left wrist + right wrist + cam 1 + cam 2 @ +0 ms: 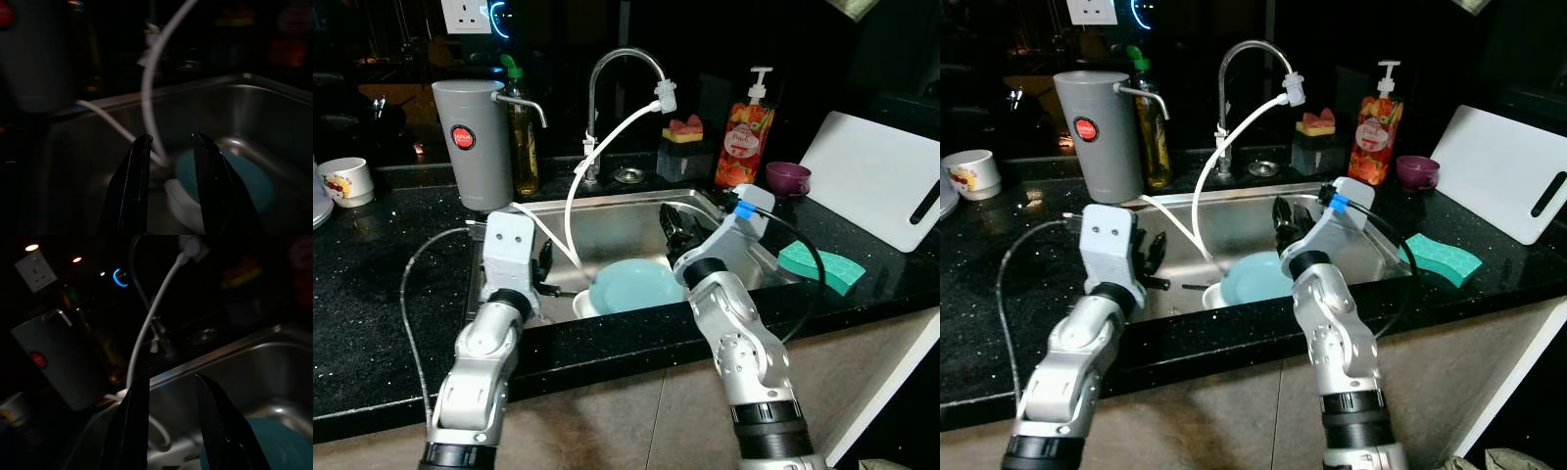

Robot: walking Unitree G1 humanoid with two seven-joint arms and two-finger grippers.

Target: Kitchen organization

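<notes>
Plates sit in the shiny steel sink: a round light-blue plate lies on top of a small white dish, close to the sink's front wall.

Both silver arms reach over the front edge of the black speckled counter. The left gripper hangs over the left part of the sink, and its two black fingers are spread apart with nothing between them. The right gripper hangs over the right part of the sink, above the blue plate, and its fingers are also apart and empty.

A thin white hose runs from the tip of the bent silver tap down into the sink between the two grippers.

On the counter to the right lies a green sponge. Behind it, a white cutting board leans at a tilt. A small purple bowl and a red soap bottle with a white pump stand behind the sink.

To the left of the tap stand a tall grey jug with a red dot and a yellow oil bottle. Far left is a white mug.
</notes>
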